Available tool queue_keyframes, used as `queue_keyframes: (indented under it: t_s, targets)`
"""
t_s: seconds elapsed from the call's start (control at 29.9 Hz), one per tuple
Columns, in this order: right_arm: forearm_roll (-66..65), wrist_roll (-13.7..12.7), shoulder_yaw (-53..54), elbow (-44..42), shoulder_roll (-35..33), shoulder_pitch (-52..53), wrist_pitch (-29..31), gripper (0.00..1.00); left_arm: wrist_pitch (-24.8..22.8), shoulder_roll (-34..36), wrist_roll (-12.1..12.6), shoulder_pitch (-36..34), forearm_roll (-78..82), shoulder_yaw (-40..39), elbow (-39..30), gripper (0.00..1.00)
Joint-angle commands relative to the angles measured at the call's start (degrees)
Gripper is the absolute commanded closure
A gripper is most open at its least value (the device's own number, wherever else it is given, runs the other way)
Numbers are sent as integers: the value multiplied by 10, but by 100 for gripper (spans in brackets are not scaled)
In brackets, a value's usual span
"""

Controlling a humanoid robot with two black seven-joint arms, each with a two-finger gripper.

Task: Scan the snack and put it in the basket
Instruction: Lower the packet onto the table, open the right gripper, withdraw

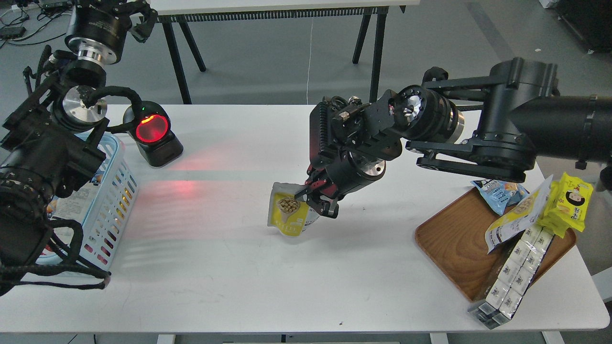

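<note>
Head view: right gripper (313, 198) at table centre, fingers pinching the snack's (288, 210) right edge.
Snack: upright pouch, long axis vertical, at 9 o'clock from the jaws; base seems at or just above the table (229, 277).
Scanner (152, 131): glowing red, at 10 o'clock from the pouch, well apart.
Basket (112, 191): at 9 o'clock, beyond the scanner's beam.
Left gripper (136, 19): raised at top left, jaw state cannot be told.
Nearer arm: right.
</note>
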Motion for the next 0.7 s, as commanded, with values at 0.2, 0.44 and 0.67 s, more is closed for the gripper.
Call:
queue_keyframes:
  t_s: [0.2,0.44,0.67]
  targets:
    - [-1,0,-1,-2,-4,-14,1,99,0,2,1,1,0,0,0,0]
    - [-2,0,-1,-2,-3,-19,1,96,0,2,0,3,0,0,-1,0]
    - [-2,0,-10,-1,-4,-18,1,93,0,2,0,2,0,0,0,0]
